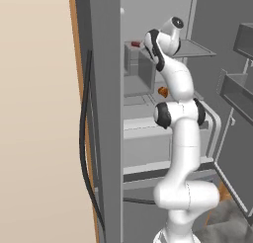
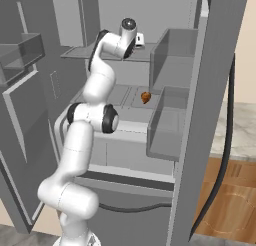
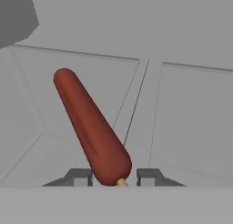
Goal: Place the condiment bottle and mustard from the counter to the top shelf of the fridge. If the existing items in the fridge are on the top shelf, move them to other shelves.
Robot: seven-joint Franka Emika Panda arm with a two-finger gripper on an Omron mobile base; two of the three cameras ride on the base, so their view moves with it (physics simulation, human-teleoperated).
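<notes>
Corn dog [image 3: 90, 127] — near end lay clamped in the tool [image 3: 114, 176], long axis slanting away up-left over the fridge shelf [image 3: 182, 109].

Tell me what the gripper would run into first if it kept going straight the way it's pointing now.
The long reddish-brown sausage on a stick already sits between the jaws of the gripper, so it is first in line. Beyond it lies the grey fridge shelf floor, though depth is hard to judge.
</notes>
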